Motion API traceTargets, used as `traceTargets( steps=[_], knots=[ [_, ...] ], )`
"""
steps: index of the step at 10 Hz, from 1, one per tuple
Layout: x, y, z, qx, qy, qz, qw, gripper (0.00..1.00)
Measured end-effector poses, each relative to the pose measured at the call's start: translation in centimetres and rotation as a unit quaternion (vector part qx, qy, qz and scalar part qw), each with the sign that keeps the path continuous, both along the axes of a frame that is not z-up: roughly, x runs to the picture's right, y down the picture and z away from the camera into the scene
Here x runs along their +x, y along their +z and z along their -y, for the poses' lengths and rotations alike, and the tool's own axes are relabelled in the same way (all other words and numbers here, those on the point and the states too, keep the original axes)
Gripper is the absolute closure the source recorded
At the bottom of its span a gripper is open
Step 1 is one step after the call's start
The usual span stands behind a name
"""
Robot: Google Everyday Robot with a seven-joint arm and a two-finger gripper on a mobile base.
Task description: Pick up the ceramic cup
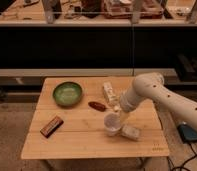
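Note:
The ceramic cup (pixel 111 124) is a small pale round cup with a wide rim, standing on the wooden table (pixel 77 142) right of centre, near the front. My gripper (pixel 119 116) hangs at the end of the white arm (pixel 157 92), which reaches in from the right. The gripper is above the cup's right rim.
A green bowl (pixel 67 93) sits at the back left. A small reddish-brown object (pixel 97 105) lies mid-table. A white box (pixel 109 93) lies behind the cup, a pale block (pixel 130 132) just right of it. A brown bar (pixel 51 126) lies front left. A blue device (pixel 190 134) is on the floor.

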State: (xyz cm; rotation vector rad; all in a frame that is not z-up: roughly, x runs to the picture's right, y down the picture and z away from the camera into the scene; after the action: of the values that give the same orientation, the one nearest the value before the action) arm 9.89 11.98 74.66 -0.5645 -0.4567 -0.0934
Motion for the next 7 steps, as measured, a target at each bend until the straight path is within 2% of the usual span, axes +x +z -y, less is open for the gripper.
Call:
traceTargets(
  steps=[3, 5, 7],
  knots=[
    [-1.9, 1.1, -2.2, -0.038, -0.018, 0.016, 0.999, 0.35],
    [-3.3, 2.3, -3.0, -0.047, -0.027, 0.031, 0.9981, 0.49],
    [-3.6, 4.1, -2.8, -0.034, -0.027, 0.043, 0.9981, 0.68]
  ],
)
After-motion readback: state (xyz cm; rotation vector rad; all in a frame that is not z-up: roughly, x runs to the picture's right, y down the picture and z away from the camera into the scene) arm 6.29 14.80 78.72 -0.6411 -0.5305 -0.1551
